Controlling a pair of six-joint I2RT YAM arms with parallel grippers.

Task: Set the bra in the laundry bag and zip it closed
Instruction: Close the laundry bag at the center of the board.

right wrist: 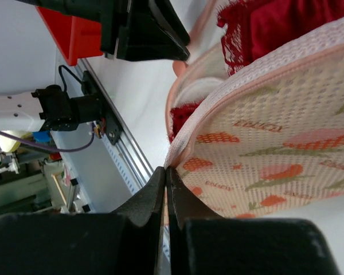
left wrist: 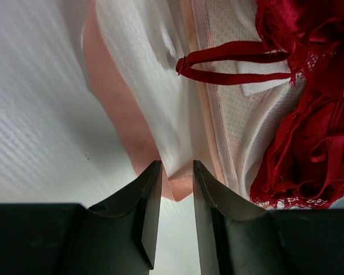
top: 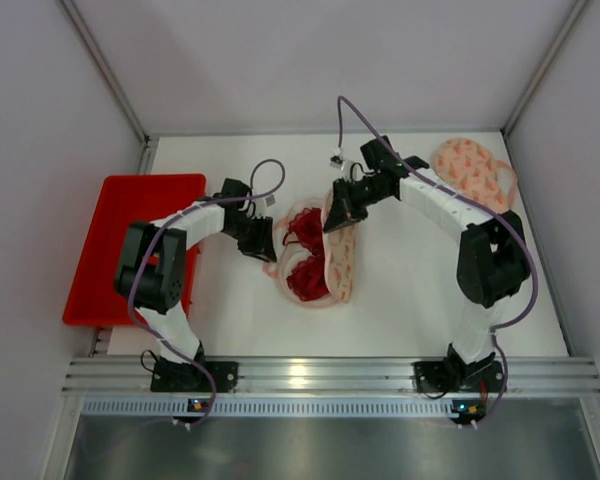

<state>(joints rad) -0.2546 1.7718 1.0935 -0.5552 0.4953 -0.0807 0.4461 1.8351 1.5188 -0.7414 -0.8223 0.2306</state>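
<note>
The pale mesh laundry bag (top: 342,270) with an orange print lies mid-table. Its mouth gapes, and the red lace bra (top: 305,275) is bunched inside. My right gripper (top: 337,215) is shut on the rim of the upper flap and holds it up; in the right wrist view the jaws (right wrist: 165,172) pinch the bag (right wrist: 275,143) edge, with the bra (right wrist: 275,23) beyond. My left gripper (top: 263,248) sits at the bag's left edge. In the left wrist view it (left wrist: 176,172) is open, and the bag's (left wrist: 155,69) pink rim reaches between the fingertips. The bra (left wrist: 309,143) lies to the right there.
A red tray (top: 130,240) sits at the table's left edge, behind the left arm. A second printed mesh bag (top: 470,170) lies at the back right. The aluminium rail (top: 320,375) with both arm bases runs along the near edge. White walls close in both sides.
</note>
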